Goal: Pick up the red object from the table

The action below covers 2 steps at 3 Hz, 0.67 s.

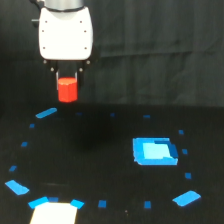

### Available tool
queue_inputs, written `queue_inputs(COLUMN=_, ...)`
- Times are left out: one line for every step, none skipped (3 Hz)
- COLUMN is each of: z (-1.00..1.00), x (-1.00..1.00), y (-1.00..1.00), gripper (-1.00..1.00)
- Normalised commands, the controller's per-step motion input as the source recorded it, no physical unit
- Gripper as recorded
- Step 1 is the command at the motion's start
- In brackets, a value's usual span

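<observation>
Exterior view: my end effector [67, 76] grips the red object [67, 89] at its top. Object hangs clear above the table [100, 150], left of the large blue patch [155, 151].

The red object [67, 90] is a small, stubby, bright red-orange block, roughly cylindrical, standing upright. It hangs in the air, clear of the table [100, 150], gripped at its top between the two fingers of the hand [67, 75]. The table is a flat black surface dotted with small blue tape squares and larger bright blue patches.
</observation>
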Motion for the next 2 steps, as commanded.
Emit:
queue_inputs(z=0.24, x=0.07, y=-0.29, gripper=-1.00)
queue_inputs(z=0.32, x=-0.13, y=-0.07, gripper=-1.00)
